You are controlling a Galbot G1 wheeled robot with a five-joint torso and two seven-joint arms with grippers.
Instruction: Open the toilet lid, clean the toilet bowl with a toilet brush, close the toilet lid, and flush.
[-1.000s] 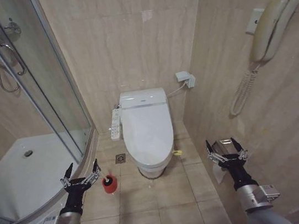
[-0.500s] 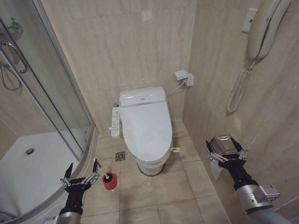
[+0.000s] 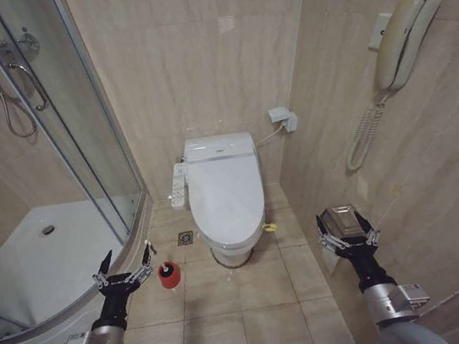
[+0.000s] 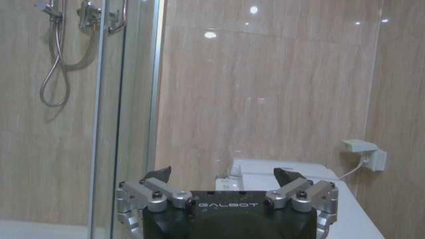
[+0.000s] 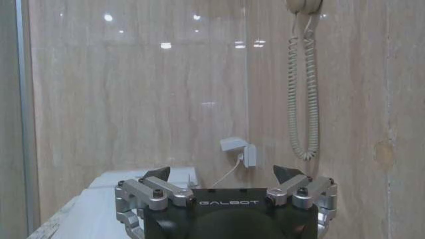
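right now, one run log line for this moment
glossy white toilet lid: shut | dark brush in red holder: floor, untouched | left gripper: open | right gripper: open

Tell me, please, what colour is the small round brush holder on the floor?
Red: the small round brush holder shows best in the head view.

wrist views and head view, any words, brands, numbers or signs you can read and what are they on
"GALBOT": on the black body of the left gripper, in the left wrist view.
"GALBOT": on the black body of the right gripper, in the right wrist view.
Button panel beside the toilet bowl: markings too small to read.
Grey strip at the rear of the toilet lid: too small to read.
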